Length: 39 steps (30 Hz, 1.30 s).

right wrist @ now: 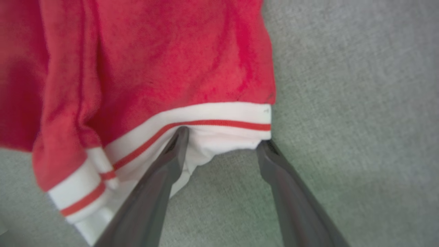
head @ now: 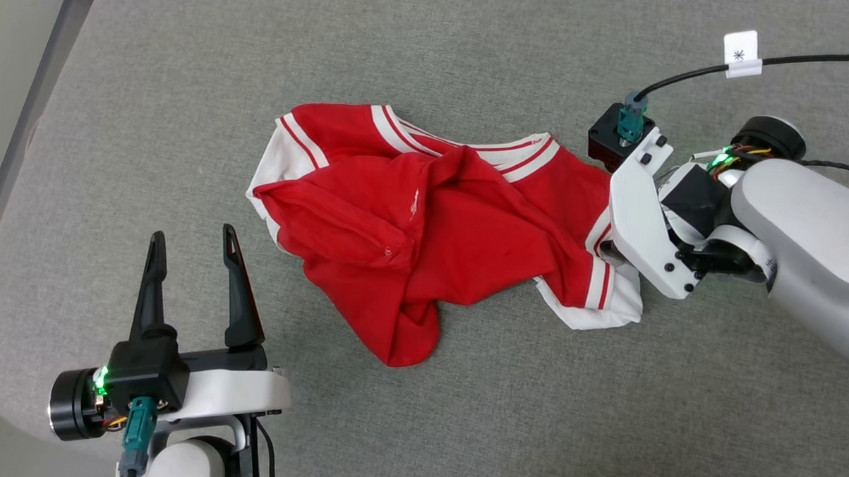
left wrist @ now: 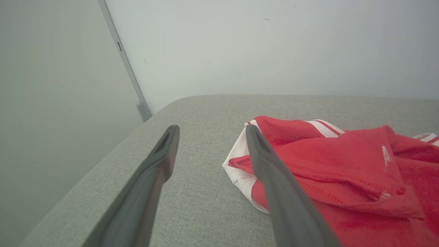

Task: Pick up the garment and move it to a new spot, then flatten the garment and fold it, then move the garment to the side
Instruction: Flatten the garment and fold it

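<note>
The garment (head: 431, 224), a red jersey with white sleeves and red-white striped trim, lies crumpled in the middle of the grey padded surface (head: 473, 420). My left gripper (head: 193, 236) stands open at the lower left, just left of the garment's white sleeve (left wrist: 240, 171), holding nothing. My right gripper (head: 608, 250) is at the garment's right edge. In the right wrist view its fingers are open (right wrist: 224, 137), tips at the striped white sleeve hem (right wrist: 212, 118), one tip on each side of the white fabric. The garment (right wrist: 154, 68) is not gripped.
The surface's rounded left edge (left wrist: 103, 161) drops off beside my left gripper, with a pale wall (left wrist: 274, 44) and a grey rail (left wrist: 127, 65) behind. A black cable with a white tag (head: 741, 54) runs over my right wrist.
</note>
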Tool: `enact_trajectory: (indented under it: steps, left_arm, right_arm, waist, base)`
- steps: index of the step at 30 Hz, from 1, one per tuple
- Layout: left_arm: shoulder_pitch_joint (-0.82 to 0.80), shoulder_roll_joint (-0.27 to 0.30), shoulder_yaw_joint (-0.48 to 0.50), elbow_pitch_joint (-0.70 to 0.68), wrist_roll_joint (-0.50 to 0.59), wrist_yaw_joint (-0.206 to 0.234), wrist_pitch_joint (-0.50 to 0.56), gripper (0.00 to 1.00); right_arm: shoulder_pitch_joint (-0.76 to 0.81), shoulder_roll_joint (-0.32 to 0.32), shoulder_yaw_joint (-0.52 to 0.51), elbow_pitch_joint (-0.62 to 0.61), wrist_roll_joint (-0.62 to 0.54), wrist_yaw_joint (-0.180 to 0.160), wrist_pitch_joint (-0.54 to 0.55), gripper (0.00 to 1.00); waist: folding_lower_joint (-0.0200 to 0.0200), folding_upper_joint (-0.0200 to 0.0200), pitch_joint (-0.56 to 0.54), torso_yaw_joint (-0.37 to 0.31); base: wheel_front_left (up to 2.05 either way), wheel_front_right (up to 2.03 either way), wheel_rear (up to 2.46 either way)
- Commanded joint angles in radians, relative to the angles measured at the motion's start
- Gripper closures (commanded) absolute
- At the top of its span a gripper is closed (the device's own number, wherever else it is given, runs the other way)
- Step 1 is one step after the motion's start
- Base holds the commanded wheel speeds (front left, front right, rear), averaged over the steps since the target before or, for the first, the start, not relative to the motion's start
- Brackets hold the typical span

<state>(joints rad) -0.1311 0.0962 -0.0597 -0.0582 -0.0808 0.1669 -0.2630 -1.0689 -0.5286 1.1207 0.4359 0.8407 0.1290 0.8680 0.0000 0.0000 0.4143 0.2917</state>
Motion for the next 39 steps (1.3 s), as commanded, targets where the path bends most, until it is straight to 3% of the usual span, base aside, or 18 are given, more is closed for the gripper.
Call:
enact_trajectory:
  steps: [1, 2, 10, 20, 26, 32, 36, 39]
  left_arm:
    - [-0.011, -0.003, 0.005, 0.004, 0.007, -0.006, -0.002, 0.00]
    - [-0.012, -0.005, 0.011, 0.008, 0.010, -0.009, -0.002, 0.00]
    - [0.019, -0.011, 0.045, 0.030, 0.035, -0.034, -0.002, 0.00]
    - [0.115, 0.004, 0.087, 0.039, 0.052, -0.053, -0.002, 0.00]
    - [0.160, 0.005, 0.098, 0.037, 0.055, -0.059, -0.002, 0.00]
    - [0.188, 0.001, 0.108, 0.035, 0.056, -0.063, -0.002, 0.00]
    - [0.194, -0.002, 0.110, 0.032, 0.057, -0.065, -0.002, 0.00]
    - [0.188, -0.005, 0.106, 0.031, 0.059, -0.069, -0.002, 0.00]
  right_arm:
    - [0.064, 0.017, 0.059, 0.018, 0.017, 0.003, -0.014, 0.88]
    - [0.053, 0.019, 0.063, 0.016, 0.022, 0.003, -0.043, 1.00]
    - [-0.008, -0.009, 0.035, -0.037, 0.076, 0.001, -0.310, 1.00]
    - [0.152, -0.218, -0.004, -0.244, 0.138, 0.001, -0.497, 1.00]
    - [0.333, -0.367, -0.123, -0.343, 0.185, 0.001, -0.534, 1.00]
    - [0.534, -0.493, -0.304, -0.400, 0.227, 0.001, -0.549, 1.00]
    - [0.658, -0.541, -0.431, -0.395, 0.227, 0.001, -0.545, 1.00]
    - [0.725, -0.534, -0.524, -0.374, 0.216, 0.001, -0.536, 1.00]
  waist:
    - [0.0000, 0.0000, 0.000, -0.004]
    - [0.0000, 0.0000, -0.002, -0.007]
    - [0.0000, 0.0000, -0.075, -0.055]
    - [0.0000, 0.0000, -0.212, -0.146]
    - [0.0000, 0.0000, -0.262, -0.192]
    - [0.0000, 0.0000, -0.284, -0.217]
    - [0.0000, 0.0000, -0.287, -0.224]
    - [0.0000, 0.0000, -0.278, -0.220]
  base:
    - [0.00, 0.00, 0.00]
    - [0.00, 0.00, 0.00]
    - [0.00, 0.00, 0.00]
    - [0.00, 0.00, 0.00]
    - [0.00, 0.00, 0.00]
    - [0.00, 0.00, 0.00]
    - [0.00, 0.00, 0.00]
    - [0.00, 0.00, 0.00]
